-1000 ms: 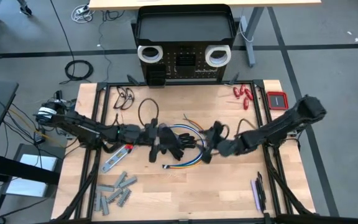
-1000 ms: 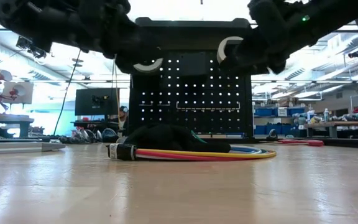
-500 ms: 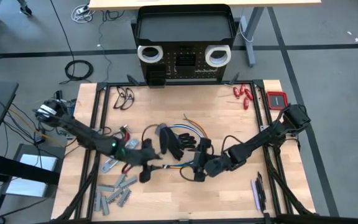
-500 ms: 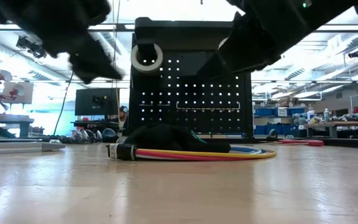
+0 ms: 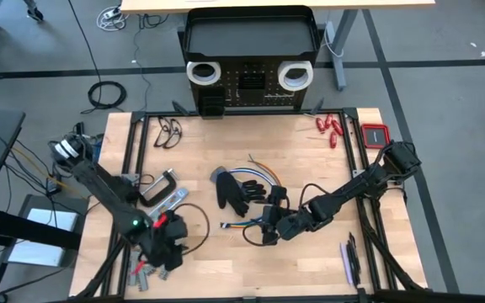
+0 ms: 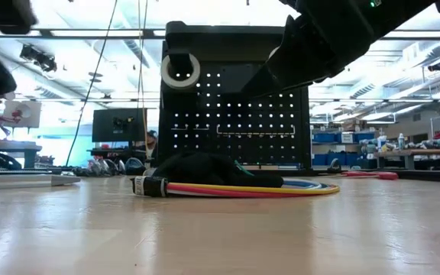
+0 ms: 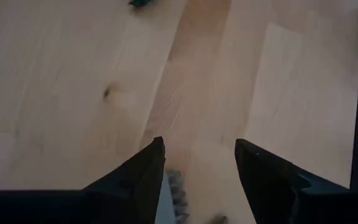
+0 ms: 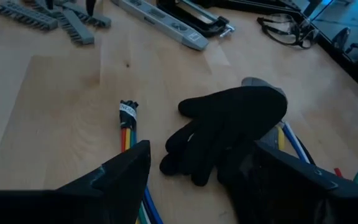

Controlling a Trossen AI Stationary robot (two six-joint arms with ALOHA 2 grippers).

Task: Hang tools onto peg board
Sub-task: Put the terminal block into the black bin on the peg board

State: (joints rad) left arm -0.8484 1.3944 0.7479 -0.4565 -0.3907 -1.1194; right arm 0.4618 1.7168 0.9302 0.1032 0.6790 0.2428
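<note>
The black peg board (image 5: pixel 247 50) stands at the table's far edge with two white tape rolls (image 5: pixel 202 73) hanging on its face. My left gripper (image 7: pixel 197 149) is open over the near left of the table (image 5: pixel 168 251), above the grey metal pieces (image 5: pixel 151 265); one piece shows between its fingers (image 7: pixel 174 194), untouched. My right gripper (image 8: pixel 197 155) is open and empty in the table's middle (image 5: pixel 268 229), just near of a black glove (image 8: pixel 235 127) that lies on a bundle of coloured cables (image 8: pixel 129 127). The black clamp (image 5: pixel 160 183) and the silver-grey flat bar (image 5: pixel 165 202) lie at the left.
Small red-handled tools (image 5: pixel 330 128) and a red case (image 5: pixel 375 135) lie at the far right. A purple-handled tool (image 5: pixel 348 261) lies at the near right. Black spectacles (image 5: pixel 168 133) lie at the far left. Bare wood shows between the glove and the board.
My left gripper has swung from the table's middle, beside the glove, toward the near left corner and now stands over the grey metal pieces. My right gripper has moved a little toward the near edge and then held still. The glove and cables have stayed in place.
</note>
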